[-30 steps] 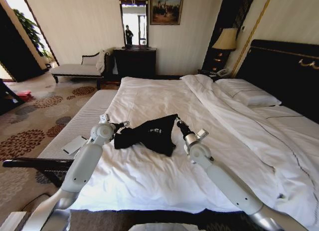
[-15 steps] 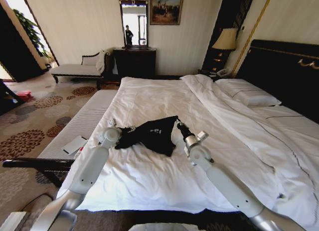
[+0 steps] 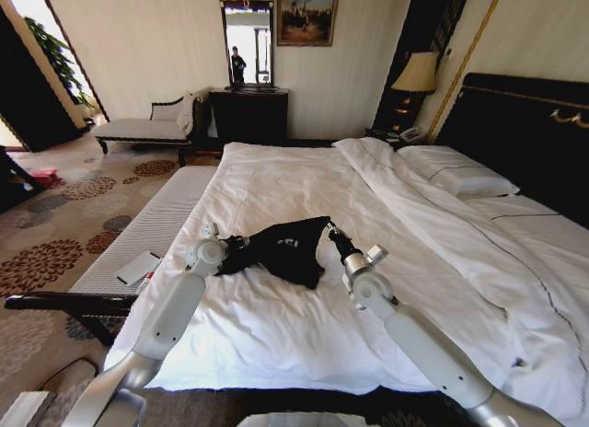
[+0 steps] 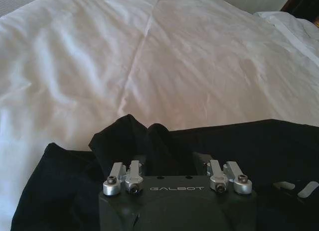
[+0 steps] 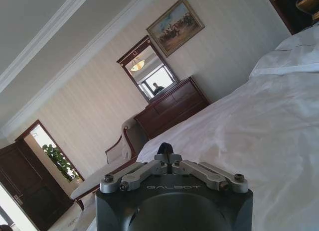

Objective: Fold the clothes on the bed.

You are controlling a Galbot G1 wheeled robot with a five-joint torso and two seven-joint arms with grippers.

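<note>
Now, black T-shirt [image 3: 285,248] on the bed [image 3: 276,178] — one end clamped in right pincer, left pincer [image 3: 232,242] closing on the other.

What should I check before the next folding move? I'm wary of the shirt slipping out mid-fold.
1. Left gripper shut on the black soft-fabric T-shirt: not yet, cloth bunches between its fingers but they are still closing.
2. Right gripper shut on the shirt's edge: ok, a dark strip sits in its closed fingers.
3. Shirt flat: not ok, it is crumpled and partly lifted.
4. Shirt lies on the large white-sheeted bed, away from its edges: ok.
5. White chest print facing up: ok.
</note>
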